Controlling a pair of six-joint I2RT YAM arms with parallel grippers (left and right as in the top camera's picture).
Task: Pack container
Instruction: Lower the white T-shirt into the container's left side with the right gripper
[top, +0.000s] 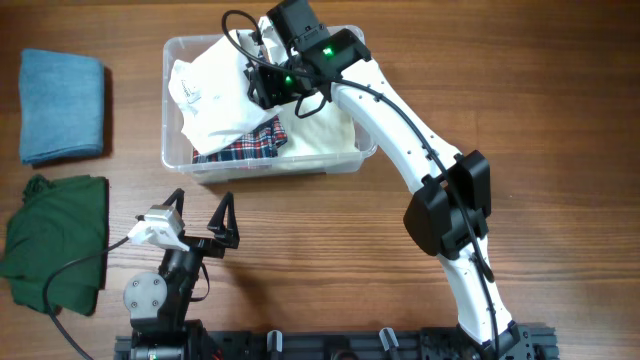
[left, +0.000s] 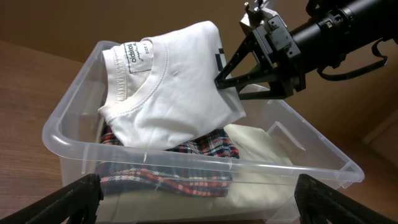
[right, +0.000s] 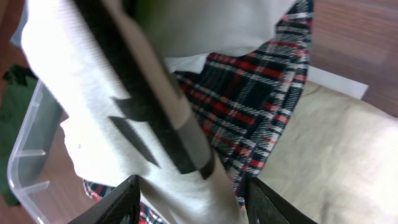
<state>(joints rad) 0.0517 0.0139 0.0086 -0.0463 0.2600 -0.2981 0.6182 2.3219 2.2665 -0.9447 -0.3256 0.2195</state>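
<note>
The clear plastic container (top: 172, 110) stands at the back of the table. In it lie a cream cloth (top: 325, 130) and a red-and-navy plaid garment (top: 250, 145). On top, a folded white T-shirt (top: 215, 95) leans over the left end. My right gripper (top: 260, 85) reaches into the container, and its jaws are closing on the T-shirt's right edge (left: 219, 78). In the right wrist view the white fabric (right: 74, 93) fills the gap of the right gripper (right: 189, 186). My left gripper (top: 200, 205) stands wide open above the table in front of the container (left: 186, 163), holding nothing.
A folded blue towel (top: 62, 105) lies at the far left of the table. A dark green garment (top: 55, 240) lies below it, left of my left arm. The white right arm (top: 440, 190) slants across the table from the front right.
</note>
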